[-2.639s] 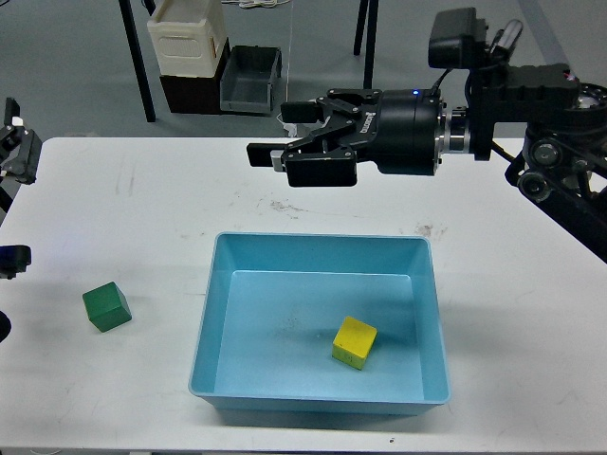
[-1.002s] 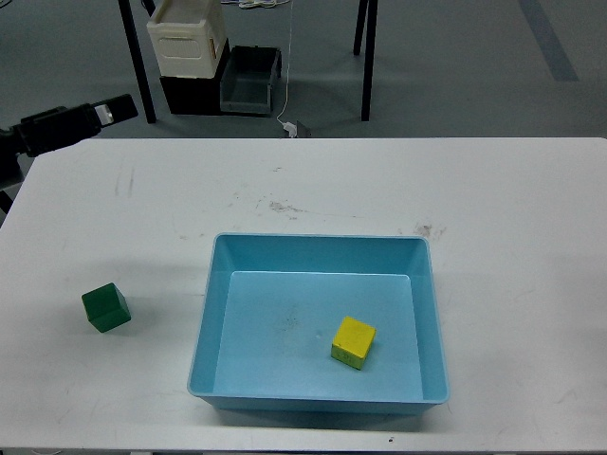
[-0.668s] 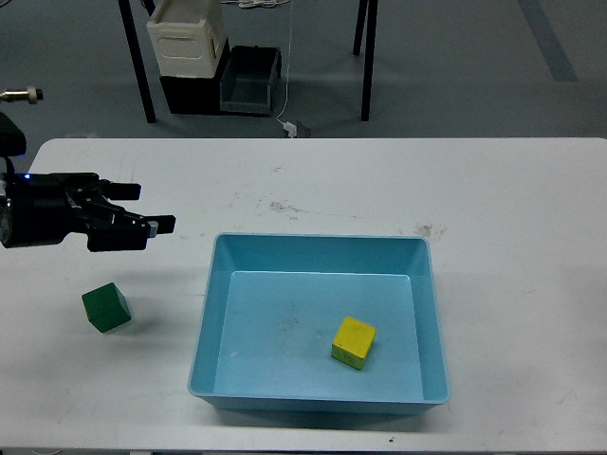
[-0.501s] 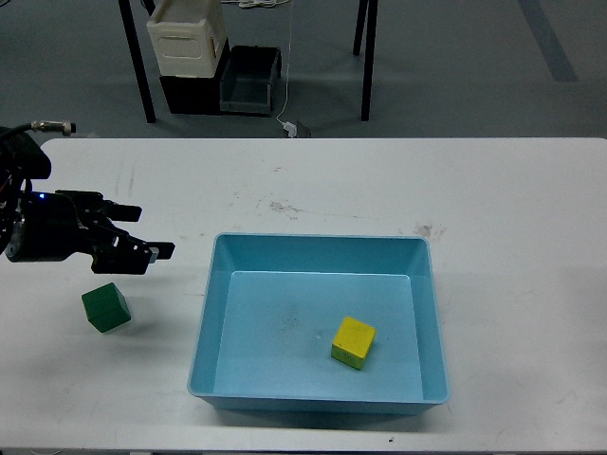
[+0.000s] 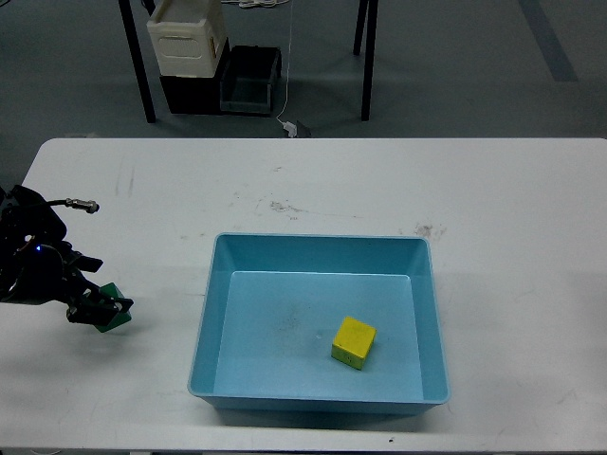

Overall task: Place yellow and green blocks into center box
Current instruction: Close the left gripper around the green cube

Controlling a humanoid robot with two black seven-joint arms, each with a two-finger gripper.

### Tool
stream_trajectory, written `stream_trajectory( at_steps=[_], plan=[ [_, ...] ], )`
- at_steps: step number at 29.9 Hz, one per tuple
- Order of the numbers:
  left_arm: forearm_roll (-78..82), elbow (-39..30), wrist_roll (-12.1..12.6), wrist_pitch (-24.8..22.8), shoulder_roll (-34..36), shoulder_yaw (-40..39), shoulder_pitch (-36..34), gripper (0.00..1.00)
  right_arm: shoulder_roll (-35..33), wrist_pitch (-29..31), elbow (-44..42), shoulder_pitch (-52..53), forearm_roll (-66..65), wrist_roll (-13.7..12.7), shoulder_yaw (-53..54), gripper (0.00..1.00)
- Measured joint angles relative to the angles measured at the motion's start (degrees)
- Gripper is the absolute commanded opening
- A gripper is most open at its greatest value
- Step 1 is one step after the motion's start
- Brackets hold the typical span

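Observation:
The light blue tray stands at the middle of the white table. The yellow block lies inside it, right of centre. My left gripper is low at the table's left side, down over the green block. Only a small part of the block shows between and under the dark fingers. The jaws look open around it, and I see no firm grasp. My right gripper is out of view.
The white table has its front edge close below the tray. On the floor behind the table stand a cream-white container, a small dark bin and black table legs.
The right arm has withdrawn out of view. The left arm came in from the left and has dropped down and leftward onto the green block. Neither the tray nor the yellow block moved.

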Motion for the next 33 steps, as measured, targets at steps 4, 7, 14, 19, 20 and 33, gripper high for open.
stream_trajectory(
  at_steps=[4,7,14,19,20,33],
  plan=[
    [0.02,1.55,0.00,0.00,-0.62,1.47,0.04,1.00,0.02,0.00,0.00,0.01,0.00,0.00,0.00,0.99],
    [-0.02,2.69,0.00,0.00,-1.13,1.69,0.25,1.00,0.01,0.00,-0.07,0.01,0.00,0.00,0.00,0.99],
    [-0.14,3.57,0.00,0.00,-2.63,2.04,0.50,0.99,0.01,0.00,-0.09,-0.30,0.04,0.00,0.00,0.99],
    [-0.21,3.61,0.00,0.00,-3.69,2.04,0.63,0.95,-0.03,0.00,-0.09,-0.43,0.08,0.00,0.01,0.99],
    [-0.23,3.62,0.00,0.00,-3.75,2.04,0.63,0.92,-0.04,0.00,-0.09,-0.43,0.08,0.00,0.02,0.99],
    [0.31,4.89,0.00,0.00,-3.83,2.06,0.80,0.53,-0.05,-0.84,-0.09,-0.57,0.39,0.00,0.10,0.99]
  ],
)
